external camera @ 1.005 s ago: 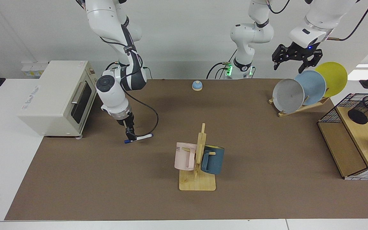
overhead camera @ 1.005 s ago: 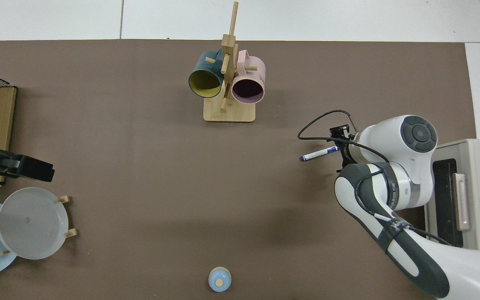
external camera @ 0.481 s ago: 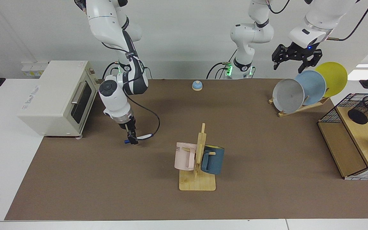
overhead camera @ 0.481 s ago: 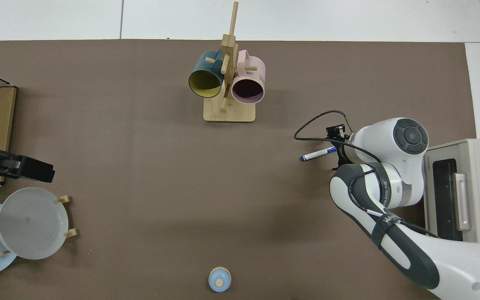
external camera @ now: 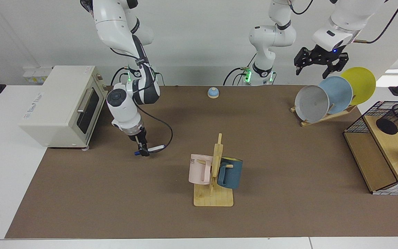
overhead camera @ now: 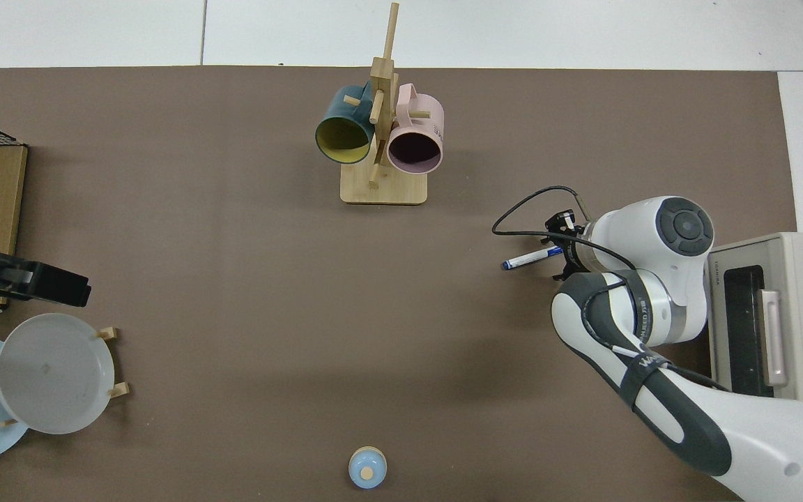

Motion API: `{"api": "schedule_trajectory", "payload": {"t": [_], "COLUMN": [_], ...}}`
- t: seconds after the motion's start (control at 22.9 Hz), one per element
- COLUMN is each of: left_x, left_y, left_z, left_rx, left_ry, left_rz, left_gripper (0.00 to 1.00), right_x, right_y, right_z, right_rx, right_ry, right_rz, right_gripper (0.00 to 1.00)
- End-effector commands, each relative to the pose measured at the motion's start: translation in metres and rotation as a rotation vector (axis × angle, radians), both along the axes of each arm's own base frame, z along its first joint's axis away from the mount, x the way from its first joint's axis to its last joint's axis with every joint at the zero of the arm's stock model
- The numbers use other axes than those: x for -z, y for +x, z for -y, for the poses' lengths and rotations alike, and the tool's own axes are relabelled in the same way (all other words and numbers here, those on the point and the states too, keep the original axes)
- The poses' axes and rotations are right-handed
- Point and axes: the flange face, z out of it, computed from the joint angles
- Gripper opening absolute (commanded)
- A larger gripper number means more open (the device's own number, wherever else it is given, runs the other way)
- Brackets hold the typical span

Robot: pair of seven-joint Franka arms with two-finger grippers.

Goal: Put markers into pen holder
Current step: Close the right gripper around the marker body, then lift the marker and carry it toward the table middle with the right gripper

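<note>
facing view shows the right gripper [external camera: 143,151] closing around the slim white blue-capped marker [external camera: 152,149] on the brown mat, well apart from the black wire-mesh pen holder [external camera: 396,119]; carrying and insertion remain, left gripper [external camera: 320,67] waits spread.

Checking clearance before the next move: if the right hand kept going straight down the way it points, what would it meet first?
Probably the brown table mat; the right hand, closing around the marker, points down at the mat.

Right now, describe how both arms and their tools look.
Both arms are glossy white Frankas with dark grey joint bands. The right arm has a round grey cap on its wrist and a loose black cable looping to its small black tool. The left arm's tool is bulkier, black, with a blue light.
</note>
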Motion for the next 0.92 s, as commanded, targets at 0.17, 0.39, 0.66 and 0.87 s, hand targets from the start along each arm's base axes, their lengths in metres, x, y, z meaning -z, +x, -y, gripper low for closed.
{"api": "schedule_trajectory", "payload": {"t": [0.17, 0.39, 0.66, 0.87], "left_x": [0.002, 0.002, 0.001, 0.001], "left_y": [-0.008, -0.007, -0.008, -0.007], "left_z": [0.001, 0.0, 0.002, 0.004], "left_rx": [0.004, -0.003, -0.003, 0.002], "left_ry": [-0.009, -0.008, -0.008, -0.008], "left_rz": [-0.012, -0.012, -0.011, -0.011], "left_gripper": [1.0, 1.0, 1.0, 1.0], "right_x": [-0.001, -0.002, -0.026, -0.072], "right_y": [0.013, 0.015, 0.01, -0.002], "right_z": [0.017, 0.027, 0.021, 0.015], "right_rx": [-0.021, -0.031, -0.031, -0.044], "right_ry": [0.001, 0.0, 0.006, 0.006], "right_rz": [0.031, 0.026, -0.002, -0.041], "right_gripper": [0.14, 0.0, 0.0, 0.0]}}
